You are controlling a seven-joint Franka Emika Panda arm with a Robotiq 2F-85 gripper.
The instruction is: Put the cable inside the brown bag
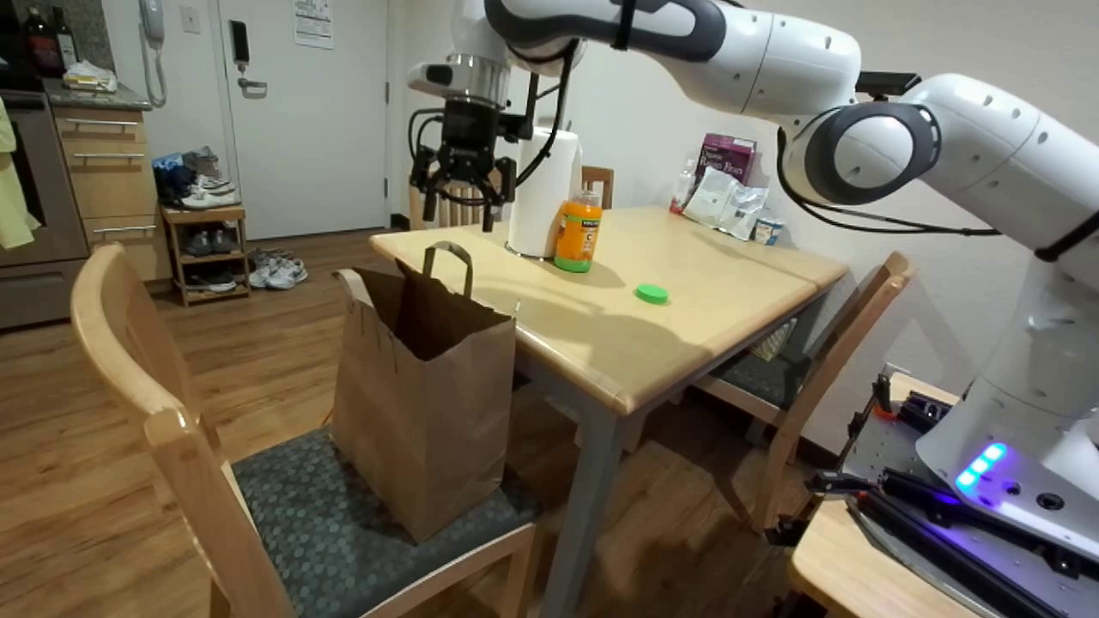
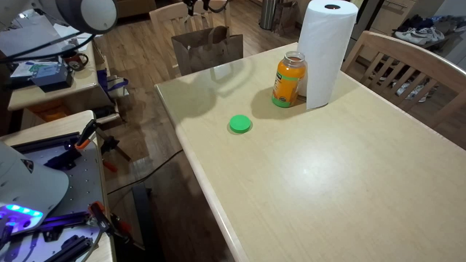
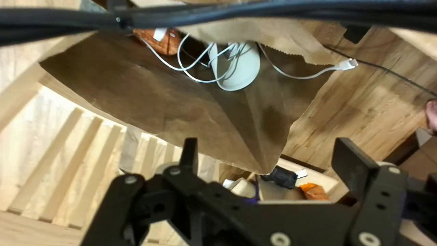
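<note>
The brown paper bag (image 1: 425, 421) stands upright and open on a chair seat; it also shows in an exterior view (image 2: 207, 51) and in the wrist view (image 3: 160, 102). In the wrist view the white cable (image 3: 201, 81) lies in loops inside the bag, over a white dish-like item and an orange-brown item. Its white plug end (image 3: 346, 64) reaches over the bag's torn rim, and a small white tip (image 1: 517, 305) shows there in an exterior view. My gripper (image 1: 459, 210) is above the bag, open and empty, its fingers (image 3: 266, 145) wide apart.
The table (image 1: 713, 318) stands beside the bag. On it are an orange bottle (image 2: 289, 80), a green lid (image 2: 240, 123) and a paper towel roll (image 2: 327, 54). The bag's handle (image 1: 451, 249) stands up. The chair's wooden back (image 1: 129, 343) rises next to the bag.
</note>
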